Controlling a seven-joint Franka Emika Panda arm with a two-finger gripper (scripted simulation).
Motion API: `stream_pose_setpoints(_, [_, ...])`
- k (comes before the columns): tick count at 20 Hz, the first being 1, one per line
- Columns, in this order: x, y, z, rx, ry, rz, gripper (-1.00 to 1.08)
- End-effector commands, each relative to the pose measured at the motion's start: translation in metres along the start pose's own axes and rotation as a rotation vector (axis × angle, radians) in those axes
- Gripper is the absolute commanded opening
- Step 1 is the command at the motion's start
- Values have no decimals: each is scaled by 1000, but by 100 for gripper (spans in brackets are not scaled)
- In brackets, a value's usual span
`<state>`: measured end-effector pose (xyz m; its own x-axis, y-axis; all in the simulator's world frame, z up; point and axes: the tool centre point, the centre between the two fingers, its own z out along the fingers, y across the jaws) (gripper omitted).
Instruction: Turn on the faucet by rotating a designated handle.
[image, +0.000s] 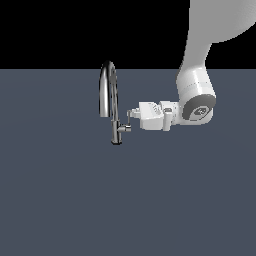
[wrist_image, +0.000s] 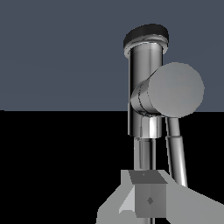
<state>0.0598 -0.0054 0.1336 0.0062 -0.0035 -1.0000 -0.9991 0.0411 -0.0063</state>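
The chrome faucet (image: 108, 92) stands on the dark floor with its arched spout up. Its small handle (image: 128, 122) is a thin lever on a short stub, on the exterior view's right of the body. My gripper (image: 133, 114) reaches in level from the exterior view's right, with its fingertips right at the lever. I cannot tell whether they touch. In the wrist view the faucet body (wrist_image: 144, 74), the stub's round end (wrist_image: 176, 89) and the thin lever (wrist_image: 176, 151) fill the frame. The gripper (wrist_image: 148, 199) shows no gap between its fingers and holds nothing.
The flat dark grey floor (image: 65, 200) spreads all around the faucet. My white arm (image: 197, 95) comes down from the upper part of the exterior view's right.
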Motion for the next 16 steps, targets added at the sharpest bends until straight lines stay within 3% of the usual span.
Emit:
stream_pose_setpoints(1, [-3, 8, 0, -5, -3, 1, -100])
stream_pose_setpoints(8, [-4, 17, 5, -7, -3, 0, -100])
stream_pose_setpoints(16, [9, 46, 2, -6, -3, 0, -100])
